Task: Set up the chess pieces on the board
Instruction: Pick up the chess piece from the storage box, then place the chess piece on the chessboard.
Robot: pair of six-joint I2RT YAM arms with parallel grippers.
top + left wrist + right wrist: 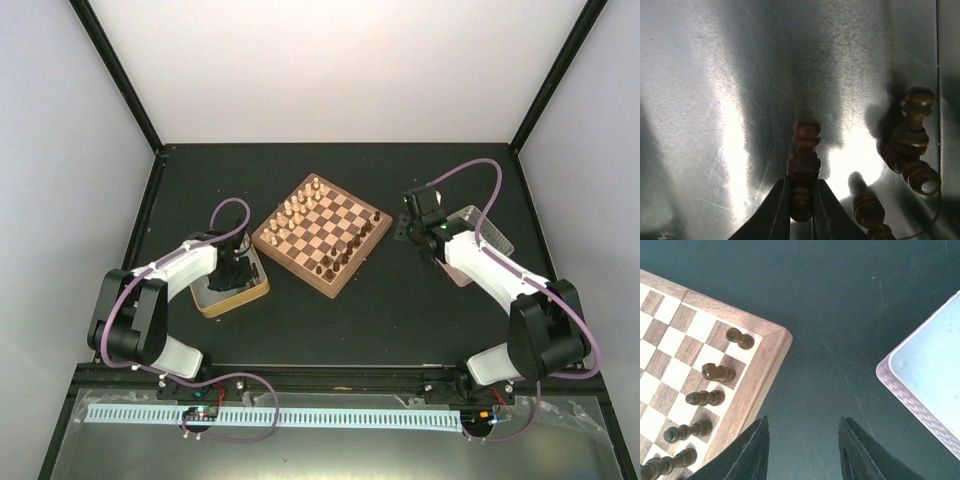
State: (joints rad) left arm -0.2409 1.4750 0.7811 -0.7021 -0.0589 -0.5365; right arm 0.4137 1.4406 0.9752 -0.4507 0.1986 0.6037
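While the left end effector (803, 200) was down inside the metal tray (700, 100), its two dark fingers were pressed together on a dark chess piece (806, 132), pinching it near the base with the knobbed head poking out ahead of the tips. Two or three more dark pieces (912, 137) lay loose just off to that end effector's right, one of them (867, 205) close beside the right finger. The right end effector (804, 422) hung over bare bench (840, 315) with its jaws spread and nothing between them. The corner of the board (760, 370) was ahead and to its left, with a row of dark pieces (715, 372) standing along the edge there, and the other tray (920, 375) was off to its right. From where I stood, the worry was the grip. It looked narrow and low on a rounded, turned body, so the piece could swivel or slide out once lifted clear. The piece also seemed to lie in line with the fingers, so it might reach its square on its side unless the wrist tipped it upright. A careless lift could drag the neighbour beside the finger. On the board, a low approach could topple the pieces already standing there.
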